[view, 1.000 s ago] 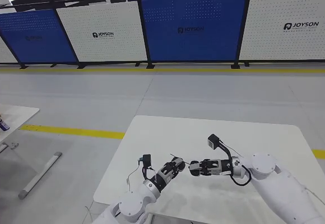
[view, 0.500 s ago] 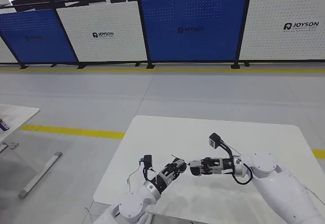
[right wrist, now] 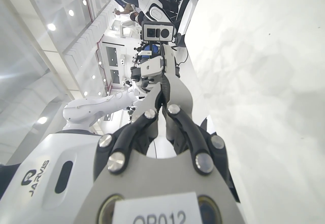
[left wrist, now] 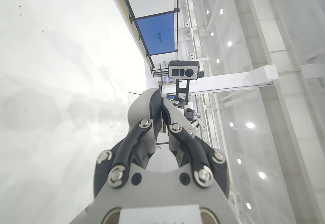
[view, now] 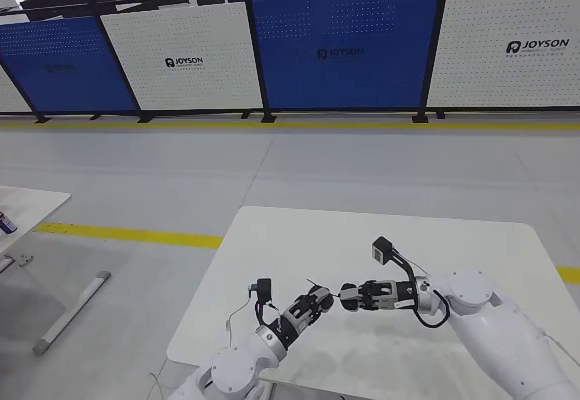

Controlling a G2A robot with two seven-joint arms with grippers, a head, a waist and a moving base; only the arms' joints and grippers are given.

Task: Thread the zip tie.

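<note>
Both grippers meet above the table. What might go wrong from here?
1. The zip tie is a thin strand pinched by the left gripper; its free end may flex and miss.
2. The right gripper is nearly tip to tip with it, so fingers may collide.

The left gripper (view: 320, 297) and right gripper (view: 348, 296) meet tip to tip over the front-left part of the table (view: 470, 240), so each blocks the other's straight path. A zip tie (left wrist: 160, 75) sticks out of the left gripper's closed fingers into the narrow gap between them. The right wrist camera (view: 381, 250) and left wrist camera (view: 262, 287) stand up from the arms. Bare tabletop runs from the grippers to the table's far and right edges. Toward the table's front edge, both arms fill the way.
</note>
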